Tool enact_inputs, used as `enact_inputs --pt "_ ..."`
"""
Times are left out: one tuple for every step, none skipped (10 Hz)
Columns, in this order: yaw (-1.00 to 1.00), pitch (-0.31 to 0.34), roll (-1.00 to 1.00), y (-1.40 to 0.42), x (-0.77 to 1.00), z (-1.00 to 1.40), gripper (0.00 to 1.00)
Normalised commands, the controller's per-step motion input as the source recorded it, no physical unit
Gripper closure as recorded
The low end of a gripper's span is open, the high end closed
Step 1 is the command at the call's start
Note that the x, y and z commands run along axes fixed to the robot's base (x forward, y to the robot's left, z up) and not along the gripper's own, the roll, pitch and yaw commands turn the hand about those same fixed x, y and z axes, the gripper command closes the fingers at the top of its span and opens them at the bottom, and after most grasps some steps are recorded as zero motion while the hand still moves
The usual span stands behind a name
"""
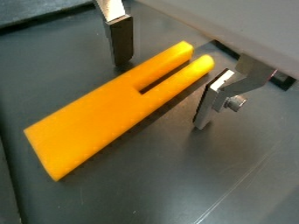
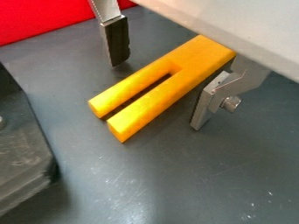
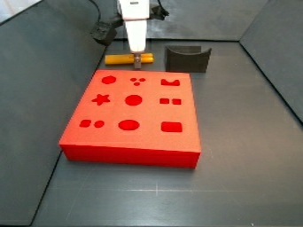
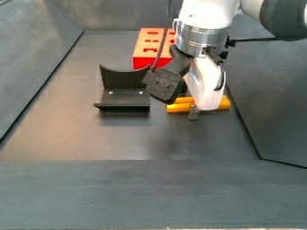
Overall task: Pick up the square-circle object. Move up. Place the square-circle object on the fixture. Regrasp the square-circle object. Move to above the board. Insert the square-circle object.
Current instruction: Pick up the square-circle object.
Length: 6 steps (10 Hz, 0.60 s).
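1. Pegs: 1, a yellow-orange peg point(image 1: 122, 105) with a slot at one end, lying on the floor
2. Boards: 1 red board point(image 3: 133, 117), nine cutouts counted in its top in a side view
3. Fixtures: 1 dark fixture point(image 3: 187, 58)
4. Grippers: 1 gripper point(image 1: 165, 77), two fingers point(image 1: 121, 38) astride the peg, one each side, not touching it
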Motion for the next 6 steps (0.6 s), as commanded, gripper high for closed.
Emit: enact_inputs --pt "-0.01 -0.214 0.00 0.00 -0.07 -0.12 0.00" --pt "0.00 -0.036 0.00 0.00 0.00 -0.02 0.00" --pt "0.00 -0.007 0.00 0.00 0.00 0.00 0.00" --pt "0.00 0.000 0.00 0.00 0.00 0.00 0.00" --pt "0.00 0.000 0.00 0.00 0.00 0.00 1.00" --pt "0.00 0.000 0.00 0.00 0.00 0.00 1.00"
